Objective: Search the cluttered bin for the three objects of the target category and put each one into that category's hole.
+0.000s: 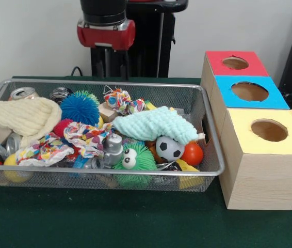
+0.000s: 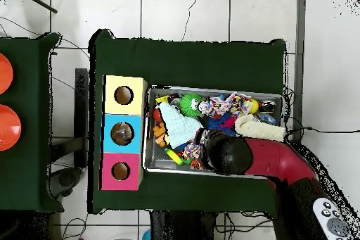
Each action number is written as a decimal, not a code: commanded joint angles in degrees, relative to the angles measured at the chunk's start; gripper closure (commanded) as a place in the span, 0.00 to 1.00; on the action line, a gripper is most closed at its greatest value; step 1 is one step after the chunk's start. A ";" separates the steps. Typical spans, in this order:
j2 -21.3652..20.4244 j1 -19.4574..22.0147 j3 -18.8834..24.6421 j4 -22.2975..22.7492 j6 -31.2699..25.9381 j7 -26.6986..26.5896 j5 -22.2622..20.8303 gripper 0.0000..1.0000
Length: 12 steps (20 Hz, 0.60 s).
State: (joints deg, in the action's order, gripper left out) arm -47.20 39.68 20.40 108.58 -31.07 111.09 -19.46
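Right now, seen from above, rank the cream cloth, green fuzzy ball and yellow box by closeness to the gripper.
1. Cream cloth, beside the gripper.
2. Green fuzzy ball, bin's far edge.
3. Yellow box, outside the bin.

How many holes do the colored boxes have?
3, one on each top: the red box's hole farthest back, the blue box's hole in the middle, the yellow box's hole nearest the camera.
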 commanded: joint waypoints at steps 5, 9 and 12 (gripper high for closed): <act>7.65 5.53 6.27 -1.12 3.64 -10.49 -8.00 0.00; 8.53 7.29 7.99 -1.49 3.27 -10.78 -9.55 0.00; 9.56 8.52 9.06 -1.55 3.94 -10.81 -11.12 0.00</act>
State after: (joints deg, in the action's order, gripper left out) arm -40.85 46.88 23.52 108.54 -29.53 111.09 -26.23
